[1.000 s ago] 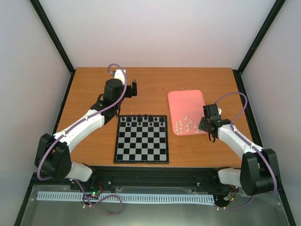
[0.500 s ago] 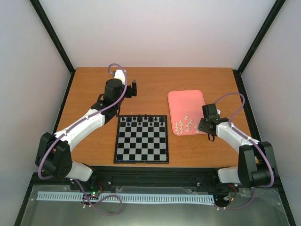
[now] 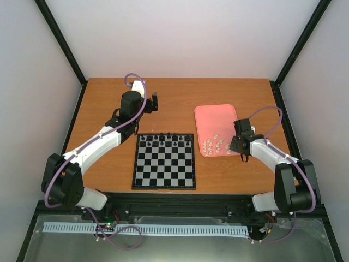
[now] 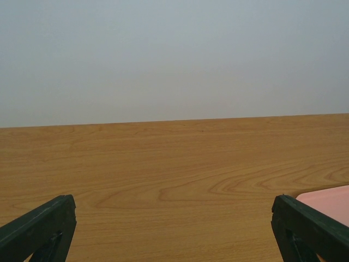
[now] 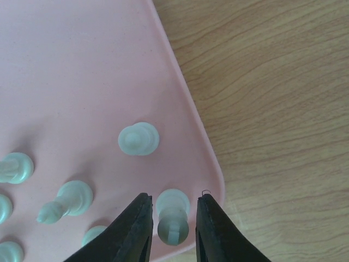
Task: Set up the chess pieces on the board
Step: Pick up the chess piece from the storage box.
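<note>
Several cream-white chess pieces [image 3: 215, 144] stand in the near end of the pink tray [image 3: 215, 115]. My right gripper [image 3: 239, 146] is down at the tray's near right corner. In the right wrist view its fingers [image 5: 136, 229] stand on either side of one white piece [image 5: 173, 217] standing upright, with a thin gap on each side. The gripper [image 5: 173, 200] is narrowly open. Other white pieces [image 5: 138, 138] stand close by. The board [image 3: 163, 164] sits at the table's centre front. My left gripper [image 3: 156, 101] hangs wide open and empty behind the board.
A row of black pieces [image 3: 165, 138] stands along the board's far edge. The left wrist view shows bare wooden table [image 4: 174, 164] and a corner of the pink tray [image 4: 330, 199]. The tray's rim [image 5: 210, 164] runs just right of my right gripper.
The right gripper's jaws have narrowed around the white piece at the tray's corner, and the right arm shifted slightly. The left arm has not moved.
</note>
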Tool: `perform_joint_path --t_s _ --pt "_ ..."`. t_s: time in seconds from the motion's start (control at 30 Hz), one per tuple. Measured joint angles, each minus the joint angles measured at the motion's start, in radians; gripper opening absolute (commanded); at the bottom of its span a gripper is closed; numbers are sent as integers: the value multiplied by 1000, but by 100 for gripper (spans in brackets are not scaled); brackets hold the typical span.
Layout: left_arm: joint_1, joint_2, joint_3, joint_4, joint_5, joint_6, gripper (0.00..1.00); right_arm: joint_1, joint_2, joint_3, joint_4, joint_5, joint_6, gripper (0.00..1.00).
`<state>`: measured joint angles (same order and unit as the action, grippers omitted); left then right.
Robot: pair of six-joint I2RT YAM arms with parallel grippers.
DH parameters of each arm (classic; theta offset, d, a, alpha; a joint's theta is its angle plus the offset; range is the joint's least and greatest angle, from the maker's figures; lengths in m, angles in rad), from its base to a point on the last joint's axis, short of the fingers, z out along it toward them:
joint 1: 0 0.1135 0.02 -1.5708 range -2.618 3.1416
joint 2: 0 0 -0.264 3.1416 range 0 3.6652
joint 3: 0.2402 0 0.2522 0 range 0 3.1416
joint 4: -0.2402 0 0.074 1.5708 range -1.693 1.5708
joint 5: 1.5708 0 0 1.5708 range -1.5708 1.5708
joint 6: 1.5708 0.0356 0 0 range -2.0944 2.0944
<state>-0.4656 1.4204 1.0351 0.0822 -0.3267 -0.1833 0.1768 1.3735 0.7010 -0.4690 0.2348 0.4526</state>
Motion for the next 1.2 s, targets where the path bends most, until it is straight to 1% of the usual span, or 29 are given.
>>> perform_joint_path --t_s 0.27,0.47,0.53,0.83,1.03,1.2 --pt "0 0 0 0 2 0 100 -3 9 6 -5 0 0 27" --pt "3 0 0 0 4 0 100 -5 31 16 -6 -2 -2 20" --pt "3 0 0 0 6 0 100 -5 39 18 -6 -4 -3 20" --pt "6 0 0 0 6 0 100 -6 47 24 -6 -7 -4 6" --pt "6 0 0 0 6 0 100 -6 39 24 -10 -5 -6 4" --pt "6 0 0 0 6 0 100 -7 -39 30 -38 0 -12 3"
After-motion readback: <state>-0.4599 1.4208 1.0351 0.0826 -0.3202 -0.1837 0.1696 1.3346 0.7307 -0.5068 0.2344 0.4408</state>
